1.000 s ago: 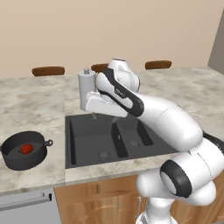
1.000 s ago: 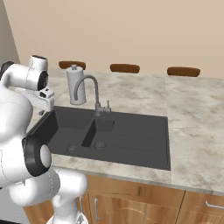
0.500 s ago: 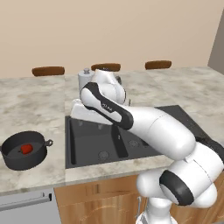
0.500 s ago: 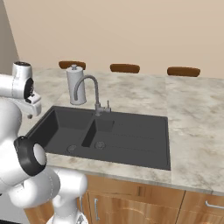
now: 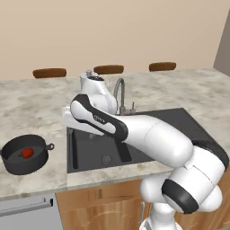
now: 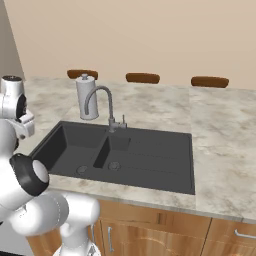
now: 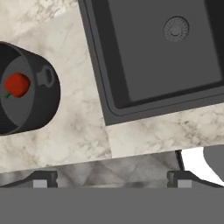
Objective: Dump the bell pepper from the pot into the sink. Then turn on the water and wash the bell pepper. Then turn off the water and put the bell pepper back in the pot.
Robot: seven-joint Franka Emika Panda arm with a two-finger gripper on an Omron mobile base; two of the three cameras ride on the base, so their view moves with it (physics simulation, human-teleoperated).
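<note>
The dark grey pot [image 5: 18, 166] stands on the counter left of the sink [image 5: 90, 150], and the red bell pepper [image 5: 28, 152] lies inside it. In the hand view the pot [image 7: 41, 109] is at the left edge with the bell pepper [image 7: 17, 84] in it, and the sink's left bowl [image 7: 162, 65] lies at the upper right. My gripper [image 7: 111, 180] is open and holds nothing. It hangs above the front left corner of the sink, apart from both pot and sink. The grey faucet [image 5: 119, 93] stands behind the sink, with no water running.
A tall silver canister [image 6: 86, 97] stands beside the faucet [image 6: 102, 102] at the back of the sink [image 6: 150, 160]. Marble counter [image 7: 83, 131] surrounds the sink. The counter's front edge runs just in front of the pot. Three brown chair backs line the far side.
My arm has swung left from above the middle of the sink to its left edge, closer to the pot. The gripper has stayed open. Pot and bell pepper have not moved.
</note>
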